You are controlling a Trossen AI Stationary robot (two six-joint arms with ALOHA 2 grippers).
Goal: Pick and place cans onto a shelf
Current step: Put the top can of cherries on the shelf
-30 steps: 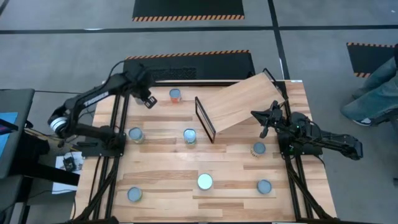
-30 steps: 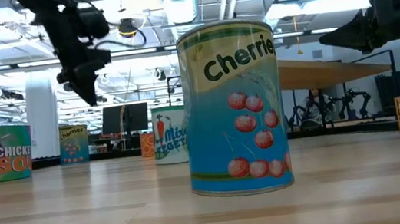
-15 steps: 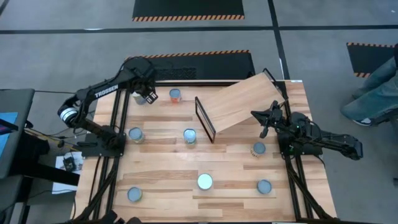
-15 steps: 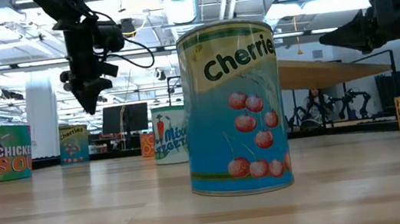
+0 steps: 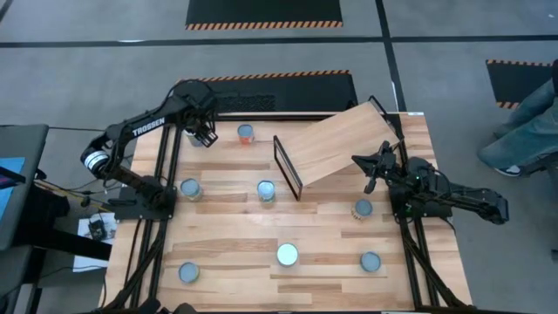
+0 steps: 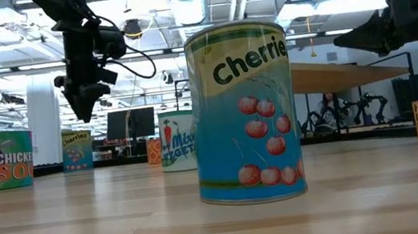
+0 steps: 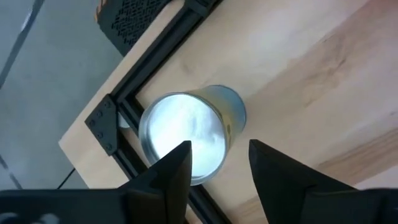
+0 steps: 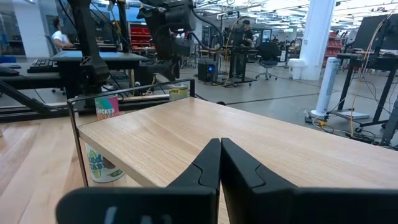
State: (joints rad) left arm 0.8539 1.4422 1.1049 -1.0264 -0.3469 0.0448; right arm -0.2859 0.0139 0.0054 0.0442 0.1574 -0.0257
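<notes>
We are hanging our left gripper [image 5: 201, 136] over the table's far left corner with its fingers spread apart, holding nothing. In the left wrist view a small upright tin with a silvery round lid [image 7: 181, 134] is sitting off to the left of the gap, its long axis vertical, so a straight descent looks right once the gap is over it. The slanted light plywood shelf [image 5: 336, 148] is lying to the right. Our right gripper [image 5: 377, 165] is waiting beside the shelf, fingers pressed together.
</notes>
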